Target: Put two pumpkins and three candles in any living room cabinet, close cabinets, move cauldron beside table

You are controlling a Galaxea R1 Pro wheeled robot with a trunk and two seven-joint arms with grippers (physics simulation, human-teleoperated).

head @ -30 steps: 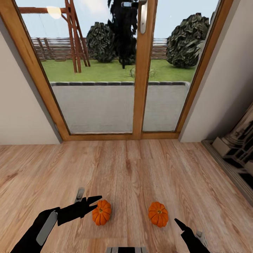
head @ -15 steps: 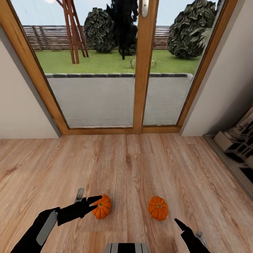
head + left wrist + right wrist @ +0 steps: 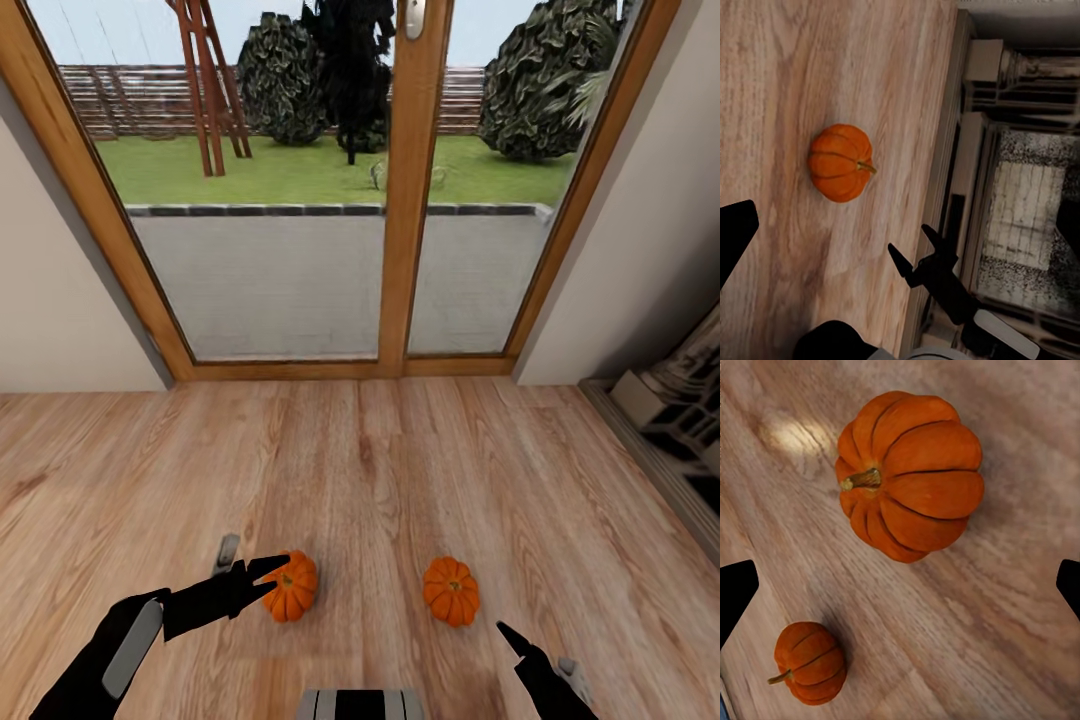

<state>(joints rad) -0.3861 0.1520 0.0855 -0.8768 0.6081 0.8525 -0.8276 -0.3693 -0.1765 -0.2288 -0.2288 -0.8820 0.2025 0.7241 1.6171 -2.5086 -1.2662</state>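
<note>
Left hand [image 3: 268,572] spread apart beside one of two pumpkins [image 3: 291,586] [image 3: 450,591]; right hand [image 3: 512,634] parted

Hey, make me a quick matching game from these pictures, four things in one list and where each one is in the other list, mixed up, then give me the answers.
Things:
1. left pumpkin
2. right pumpkin
3. left gripper
4. glass door

Places or states:
A. straight ahead, garden visible through it
B. alone on the wood floor, ahead of the right gripper
C. open, its fingertips touching nothing
D. on the floor right at the left gripper's tips

Pairs: 1-D, 2-B, 3-C, 4-A
</note>
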